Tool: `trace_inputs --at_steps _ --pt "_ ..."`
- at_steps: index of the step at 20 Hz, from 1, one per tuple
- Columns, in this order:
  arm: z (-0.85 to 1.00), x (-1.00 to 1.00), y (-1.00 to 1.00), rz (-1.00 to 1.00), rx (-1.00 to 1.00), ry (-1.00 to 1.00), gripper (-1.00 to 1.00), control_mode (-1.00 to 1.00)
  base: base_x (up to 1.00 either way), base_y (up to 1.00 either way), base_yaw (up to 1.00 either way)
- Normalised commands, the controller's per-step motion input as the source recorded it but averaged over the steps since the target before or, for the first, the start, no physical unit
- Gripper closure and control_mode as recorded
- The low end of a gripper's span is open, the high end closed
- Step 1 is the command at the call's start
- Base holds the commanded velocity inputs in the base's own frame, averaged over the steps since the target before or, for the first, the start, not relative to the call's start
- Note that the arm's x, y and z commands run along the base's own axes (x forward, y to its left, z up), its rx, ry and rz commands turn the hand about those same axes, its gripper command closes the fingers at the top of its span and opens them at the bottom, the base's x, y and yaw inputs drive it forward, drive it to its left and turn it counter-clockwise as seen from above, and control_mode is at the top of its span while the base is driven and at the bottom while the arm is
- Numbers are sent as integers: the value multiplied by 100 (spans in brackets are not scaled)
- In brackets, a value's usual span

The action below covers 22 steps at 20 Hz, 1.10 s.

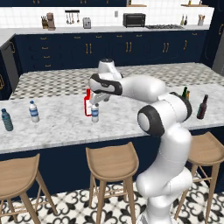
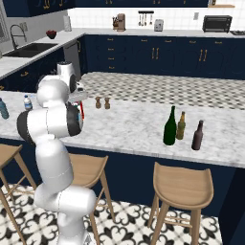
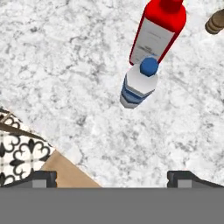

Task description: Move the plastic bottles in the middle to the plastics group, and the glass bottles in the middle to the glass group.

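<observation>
The small clear water bottle (image 3: 139, 85) with a blue label stands upright on the marble island counter (image 1: 57, 127), just in front of the red bottle (image 3: 159, 30) with the white label. My gripper (image 3: 113, 179) hangs open above them, nothing between its fingers; in the left base view the gripper (image 1: 98, 100) hovers over the water bottle (image 1: 95, 113) and the red bottle (image 1: 88, 105). The plastics group, a clear bottle (image 1: 34, 111) and a teal one (image 1: 6, 120), stands far left. The green wine bottle (image 2: 170, 127) stands beside the amber bottle (image 2: 181, 126) and the dark brown bottle (image 2: 196, 136) at the right.
Two brown shakers (image 2: 102, 103) stand behind the red bottle, one shaker (image 3: 215, 22) at the hand view's top right. Wooden stools (image 1: 111, 164) line the counter's near edge. Bare marble lies between the middle bottles and both groups.
</observation>
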Motion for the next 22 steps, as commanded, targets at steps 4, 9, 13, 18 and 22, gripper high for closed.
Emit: trace_inputs --at_steps 4,9,13,18,22 --pt "-49 69 6 1 -5 0 -100 -100 0 0 0" --pt "-1 7 29 1 -4 0 -100 -100 0 0 0" --pt "0 20 26 0 0 0 -100 -100 0 0 0" --pt "-29 14 0 -7 1 -2 -100 -100 0 0 0" --pt "-34 3 0 -7 4 -7 -100 -100 0 0 0"
